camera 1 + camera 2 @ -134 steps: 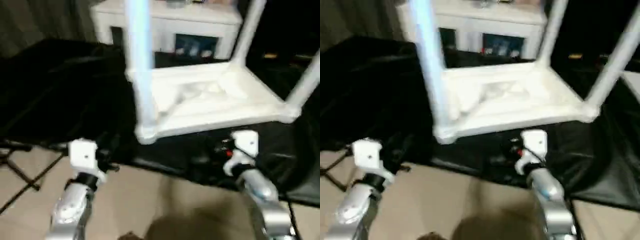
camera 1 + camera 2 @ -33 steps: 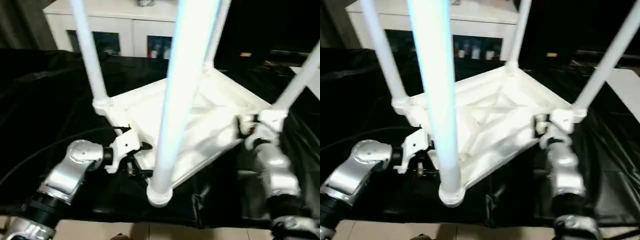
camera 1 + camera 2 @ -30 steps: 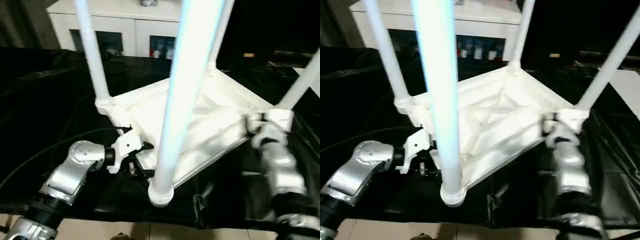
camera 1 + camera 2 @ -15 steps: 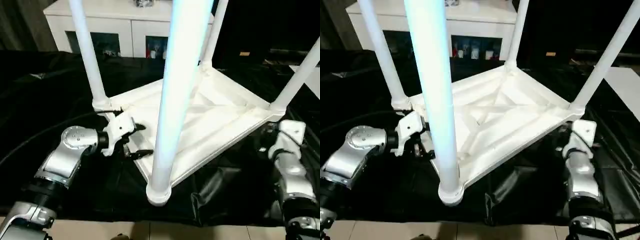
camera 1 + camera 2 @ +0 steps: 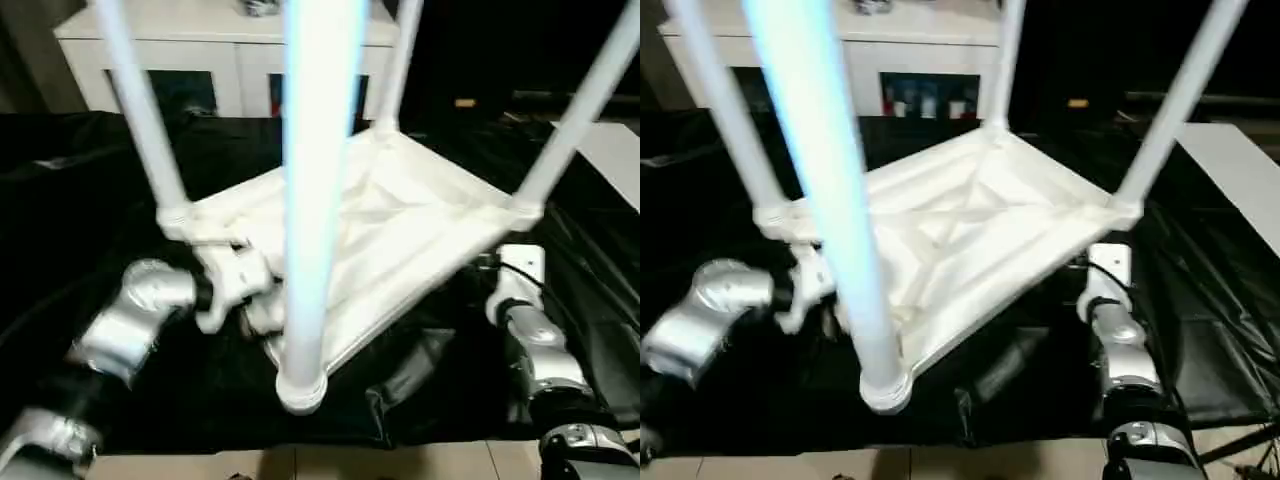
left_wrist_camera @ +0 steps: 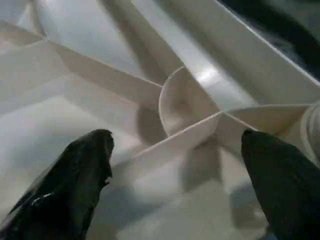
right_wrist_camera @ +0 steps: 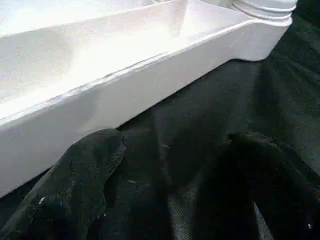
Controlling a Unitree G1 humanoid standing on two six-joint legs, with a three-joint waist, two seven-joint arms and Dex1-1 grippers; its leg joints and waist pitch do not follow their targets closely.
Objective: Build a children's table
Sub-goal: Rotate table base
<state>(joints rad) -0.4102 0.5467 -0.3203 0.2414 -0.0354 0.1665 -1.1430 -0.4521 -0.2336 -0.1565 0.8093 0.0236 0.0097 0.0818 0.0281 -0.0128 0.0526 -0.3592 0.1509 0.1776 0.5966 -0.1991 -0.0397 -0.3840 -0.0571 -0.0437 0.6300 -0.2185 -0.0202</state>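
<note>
A black cloth (image 5: pixel 80 190) covers the work surface, with pale floor (image 5: pixel 300 465) along its near edge. The table (image 5: pixel 400 225) lies upside down on the cloth, ribbed underside up, its four legs standing; the nearest leg (image 5: pixel 315 180) rises close to the camera. The left gripper (image 6: pixel 175 165) hovers over the ribs at the top's left edge, fingers (image 6: pixel 75 180) spread wide around nothing. The right gripper (image 7: pixel 170 180) sits low over the cloth just beside the top's right rim, fingers (image 7: pixel 80 185) apart and empty. Behind stands a white cabinet (image 5: pixel 220 50) with glass doors.
</note>
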